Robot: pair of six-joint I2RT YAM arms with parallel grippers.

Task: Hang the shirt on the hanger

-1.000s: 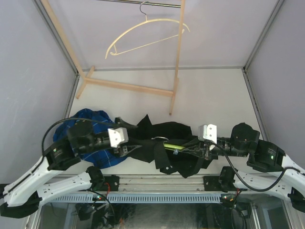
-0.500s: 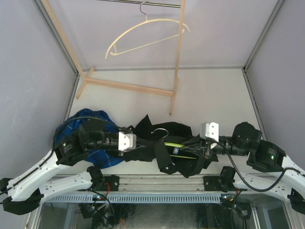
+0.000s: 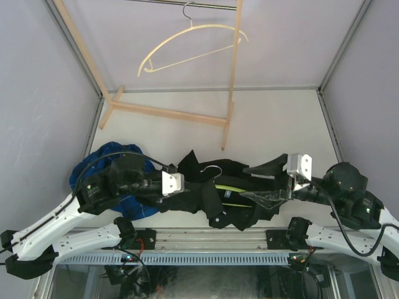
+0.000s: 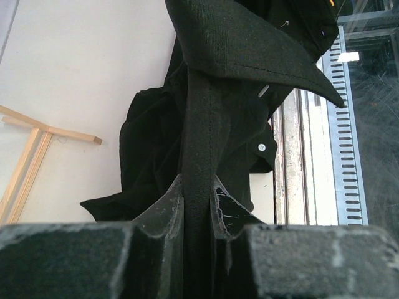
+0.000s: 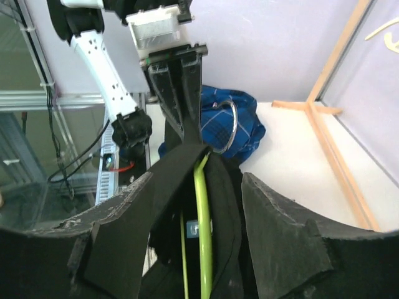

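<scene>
At about 9 o'clock of the table [image 3: 280,124] a blue plaid shirt [image 3: 115,149] lies bunched under the left arm. Just beside it, toward 3 o'clock, the left claw [image 4: 198,187] is clamped on a narrow strip of the black shirt [image 3: 232,168], the cloth running straight up out of the pinched fingers in the left wrist view, with pale buttons showing beyond. The black shirt is heaped at the near edge between the two arms. The lime-green hanger [image 5: 201,212] lies in its folds, the metal hook [image 3: 212,168] sticking out toward 12 o'clock. At 3 o'clock of the heap the right claw [image 3: 267,184] stands wide apart, gripping nothing. In its own view the hanger and a band of black cloth sit between its fingers. At 12 o'clock, well apart from the heap, a wooden rack [image 3: 232,81] carries a cream hanger [image 3: 199,26].
</scene>
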